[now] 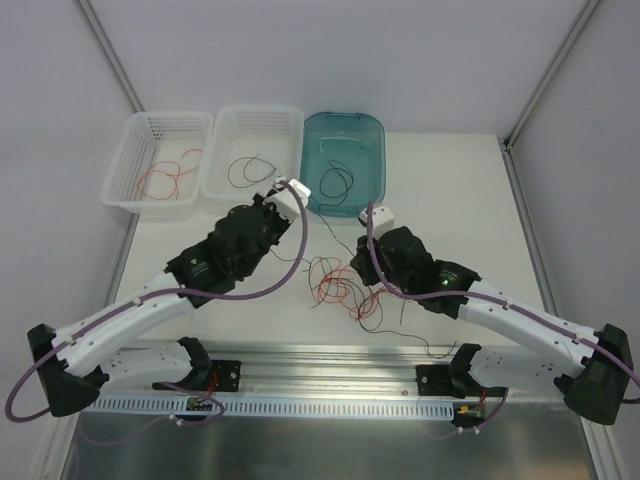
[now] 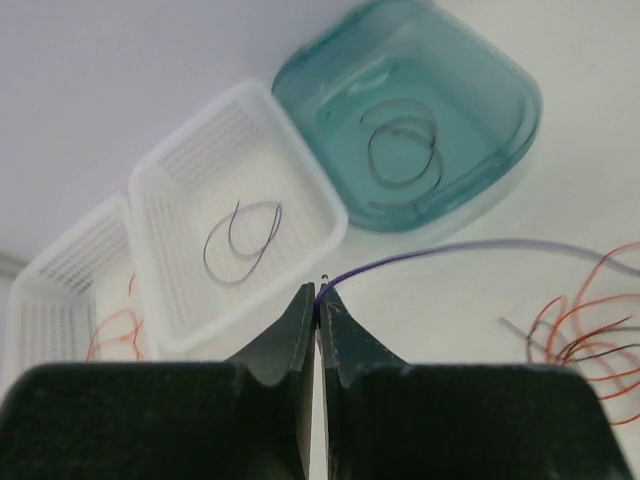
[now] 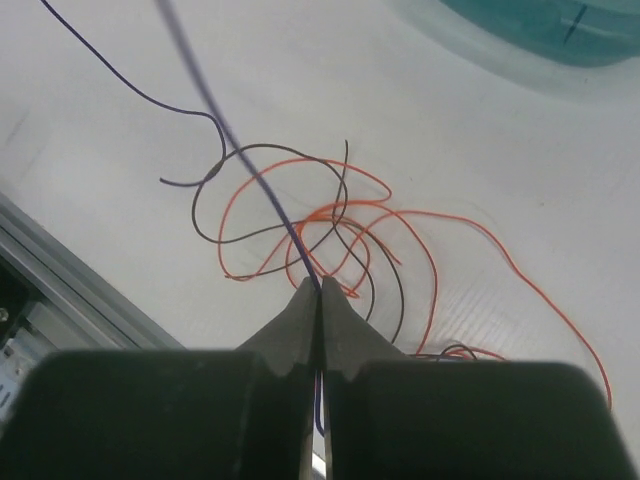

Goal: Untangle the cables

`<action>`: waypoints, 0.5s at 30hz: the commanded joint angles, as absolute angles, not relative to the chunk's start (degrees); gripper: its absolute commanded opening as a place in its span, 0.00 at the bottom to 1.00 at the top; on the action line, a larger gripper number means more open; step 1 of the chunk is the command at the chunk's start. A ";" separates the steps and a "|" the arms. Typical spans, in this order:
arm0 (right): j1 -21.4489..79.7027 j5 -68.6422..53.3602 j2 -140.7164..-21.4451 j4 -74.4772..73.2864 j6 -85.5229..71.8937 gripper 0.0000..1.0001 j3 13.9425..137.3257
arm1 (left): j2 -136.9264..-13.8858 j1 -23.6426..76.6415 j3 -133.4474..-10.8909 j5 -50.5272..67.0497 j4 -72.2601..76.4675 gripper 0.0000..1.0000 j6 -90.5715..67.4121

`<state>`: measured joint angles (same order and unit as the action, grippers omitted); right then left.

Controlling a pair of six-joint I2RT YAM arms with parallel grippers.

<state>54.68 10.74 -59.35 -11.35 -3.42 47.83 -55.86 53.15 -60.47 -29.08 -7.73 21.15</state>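
Bright, even, diffuse light; only faint shadows on the white surface (image 1: 450, 200). Wrist views are soft, the dark lower frame underexposed, slight glare on the teal bin (image 2: 480, 100).

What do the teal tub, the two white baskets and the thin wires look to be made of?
Teal tub: translucent, glossy plastic; light passes through its walls and the rim shines. Left basket and middle basket: milky white moulded plastic with slotted lattice walls. Wires: probably metal cores in red-orange or black plastic insulation, judging by the springy loops they hold; no bare core is visible.
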 commanded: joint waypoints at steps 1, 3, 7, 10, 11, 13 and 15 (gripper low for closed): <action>54.41 9.41 -61.26 -15.47 -4.22 0.01 48.16 | -62.48 51.86 -53.20 -42.45 -4.66 0.00 18.23; 54.49 8.97 -61.35 -15.56 -4.31 0.01 48.25 | -64.68 50.81 -51.69 -40.53 -4.74 0.00 14.52; 54.41 8.62 -61.08 -15.56 -4.57 0.01 47.81 | -66.70 44.50 -50.71 -37.18 -5.97 0.00 7.75; 54.49 8.35 -61.00 -15.47 -4.83 0.01 47.20 | -68.20 41.41 -53.42 -43.30 -9.57 0.00 6.85; 54.41 8.18 -60.91 -15.38 -5.10 0.01 47.02 | -68.12 40.70 -54.22 -45.85 -9.75 0.00 7.46; 54.40 7.82 -60.91 -15.21 -5.27 0.01 46.85 | -66.98 39.64 -57.11 -52.28 -9.76 0.00 10.52; 54.49 7.65 -60.65 -15.03 -5.36 0.01 46.67 | -64.26 39.64 -59.31 -54.92 -9.75 0.00 13.00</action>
